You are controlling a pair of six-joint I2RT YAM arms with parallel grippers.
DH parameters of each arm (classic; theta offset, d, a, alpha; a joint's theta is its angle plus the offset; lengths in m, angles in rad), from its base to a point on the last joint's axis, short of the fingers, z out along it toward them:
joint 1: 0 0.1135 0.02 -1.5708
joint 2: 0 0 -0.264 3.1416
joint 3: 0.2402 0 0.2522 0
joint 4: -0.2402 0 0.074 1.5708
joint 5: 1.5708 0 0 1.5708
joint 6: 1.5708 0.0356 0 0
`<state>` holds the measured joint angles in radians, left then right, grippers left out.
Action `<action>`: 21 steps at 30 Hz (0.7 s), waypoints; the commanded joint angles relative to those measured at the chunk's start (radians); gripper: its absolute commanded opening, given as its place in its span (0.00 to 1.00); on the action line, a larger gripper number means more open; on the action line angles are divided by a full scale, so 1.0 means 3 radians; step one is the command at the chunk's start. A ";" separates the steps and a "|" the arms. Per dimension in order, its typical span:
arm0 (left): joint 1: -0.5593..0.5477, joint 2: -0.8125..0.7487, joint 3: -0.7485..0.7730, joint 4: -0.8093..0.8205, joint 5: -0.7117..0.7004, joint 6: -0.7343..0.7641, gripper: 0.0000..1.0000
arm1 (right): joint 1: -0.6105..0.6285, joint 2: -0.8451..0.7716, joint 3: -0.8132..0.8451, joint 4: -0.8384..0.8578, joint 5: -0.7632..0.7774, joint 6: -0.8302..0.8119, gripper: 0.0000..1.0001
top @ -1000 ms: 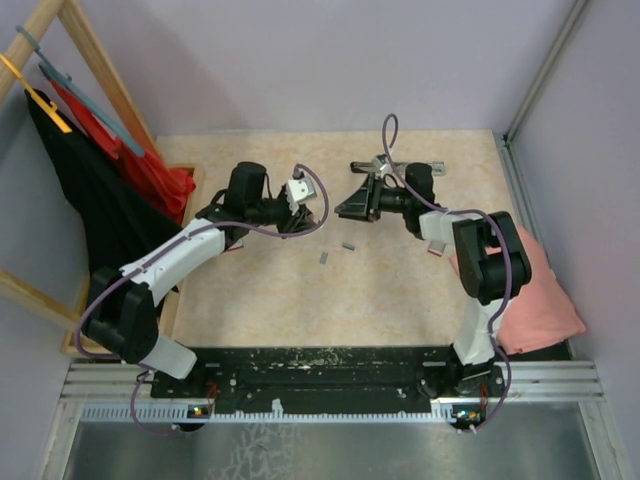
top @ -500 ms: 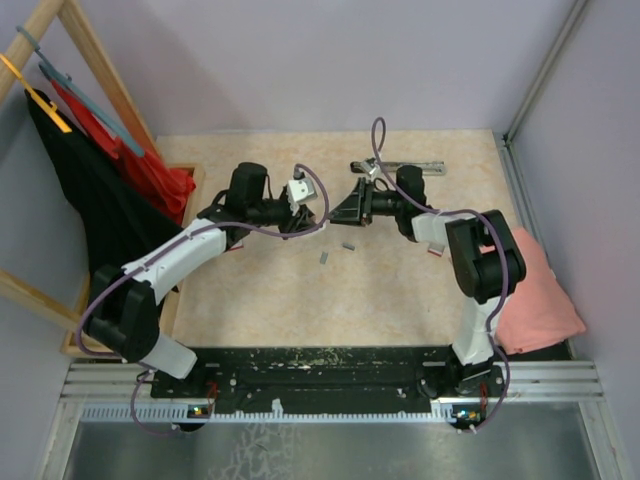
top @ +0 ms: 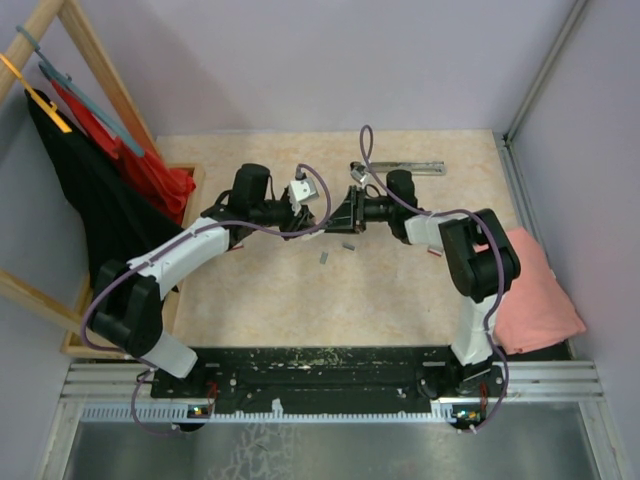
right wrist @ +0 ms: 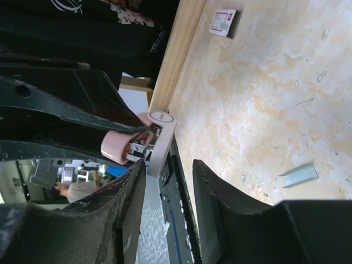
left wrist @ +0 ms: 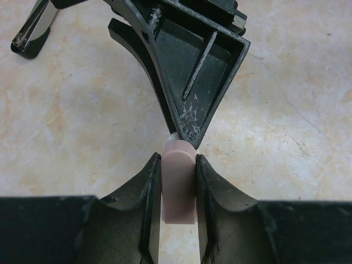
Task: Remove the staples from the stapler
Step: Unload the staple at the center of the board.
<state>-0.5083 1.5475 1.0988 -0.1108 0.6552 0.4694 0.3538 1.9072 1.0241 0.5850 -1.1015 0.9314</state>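
We watch the right gripper (right wrist: 168, 168) swing in leftward, jaws parted at the tip of the stapler (left wrist: 179, 190). The left gripper (left wrist: 179, 165) clamps the stapler above the table (top: 420, 290), its long axis pointing right at its partner. Two staples (top: 347, 243) lie on the table just nearside.

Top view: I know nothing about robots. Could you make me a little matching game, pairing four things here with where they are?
Things:
1. pink stapler
2. staples
3. silver bar
4. pink cloth

Places:
A. far side of the table
B. clamped in the left pincer
C. beyond the table's right edge
D. lying loose mid-table

Pairs: 1-B, 2-D, 3-A, 4-C
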 commanded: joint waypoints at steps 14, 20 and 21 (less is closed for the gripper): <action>0.0001 0.0042 0.0089 0.0050 0.0221 0.0007 0.00 | 0.0062 0.0116 0.0166 0.0106 -0.0020 0.0020 0.33; -0.0003 0.0106 0.0132 -0.0019 0.0272 0.0035 0.00 | 0.0068 0.0160 0.0175 0.0042 0.0053 0.0012 0.28; -0.0006 0.0112 0.0139 -0.0026 0.0280 0.0043 0.00 | 0.0068 0.0165 0.0178 0.0006 0.0072 -0.0008 0.27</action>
<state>-0.5076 1.5715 1.0992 -0.1154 0.6704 0.4713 0.3592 1.9400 1.0306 0.5751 -1.1179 0.9443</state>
